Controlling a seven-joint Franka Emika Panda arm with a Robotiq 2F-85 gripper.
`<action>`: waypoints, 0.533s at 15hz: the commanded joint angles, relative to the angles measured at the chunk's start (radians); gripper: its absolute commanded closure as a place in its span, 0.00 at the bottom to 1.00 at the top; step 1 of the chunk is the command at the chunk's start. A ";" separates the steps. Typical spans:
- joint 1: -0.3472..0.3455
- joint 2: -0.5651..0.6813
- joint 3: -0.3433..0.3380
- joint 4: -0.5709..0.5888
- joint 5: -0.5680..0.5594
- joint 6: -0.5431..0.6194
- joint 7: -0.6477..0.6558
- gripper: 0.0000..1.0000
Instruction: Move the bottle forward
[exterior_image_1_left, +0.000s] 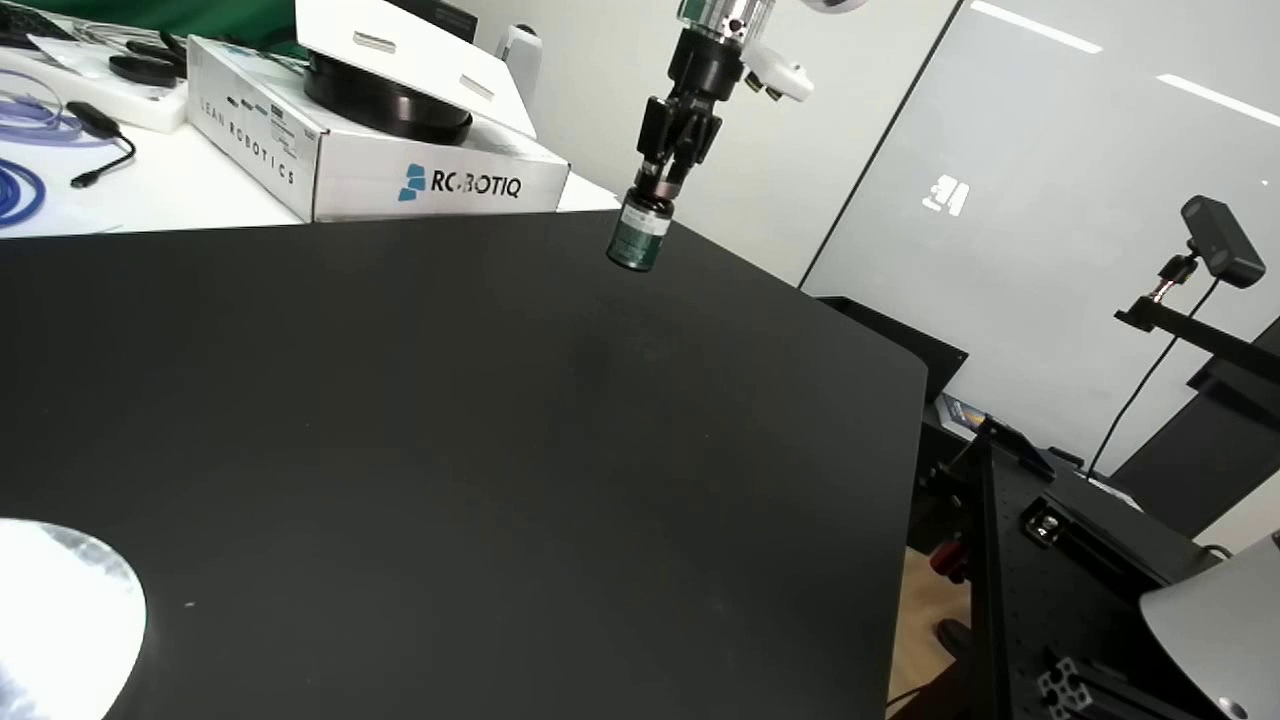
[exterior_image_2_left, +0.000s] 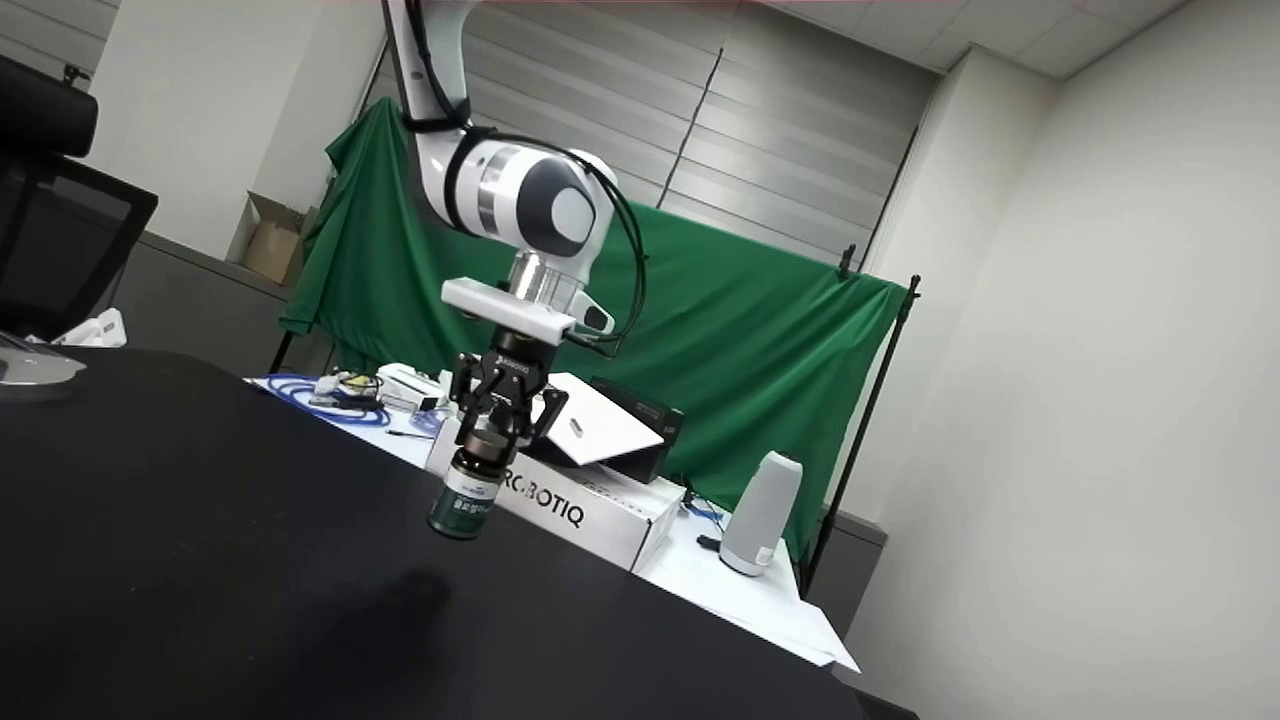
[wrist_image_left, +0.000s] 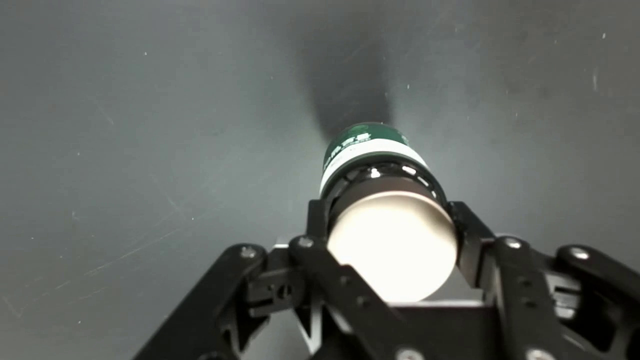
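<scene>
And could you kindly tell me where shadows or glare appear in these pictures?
Wrist view: the bottle has a glaring white top, the table a dark shadow; in an exterior view, a soft shadow darkens it; in an exterior view, bright streaks mark the pale panel.

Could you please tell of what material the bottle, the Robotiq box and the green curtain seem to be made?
Bottle: glossy, glass or hard plastic, I cannot tell which; bright highlights on its dark shoulder.
Box: probably cardboard, smooth and printed; flat panels, crisp edges.
Curtain: fabric by its look, matte; it hangs in soft folds.
</scene>
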 joint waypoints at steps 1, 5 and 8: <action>-0.003 -0.155 0.007 -0.246 -0.061 0.084 -0.073 0.64; -0.010 -0.262 0.005 -0.451 -0.109 0.176 -0.134 0.64; -0.017 -0.337 -0.009 -0.567 -0.135 0.193 -0.163 0.64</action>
